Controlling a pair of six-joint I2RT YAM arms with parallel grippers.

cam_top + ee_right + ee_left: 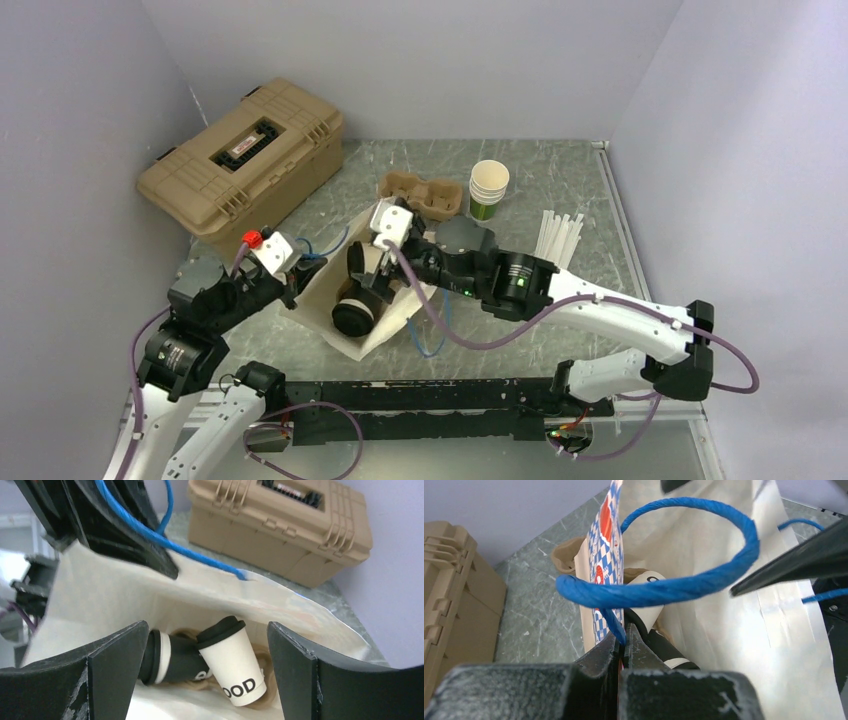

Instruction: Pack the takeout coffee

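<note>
Nearly done: takeout coffee (231, 662) lies in bag (90, 595), right gripper (207, 630) open above, left gripper (624, 635) pinching its 9 o'clock rim.

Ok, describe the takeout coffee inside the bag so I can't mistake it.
Find the white paper bag with blue handles in the middle of the overhead view. Inside, the takeout coffee is the pale cup with black lid and black lettering; the cup beside it is dark-bodied.
</note>
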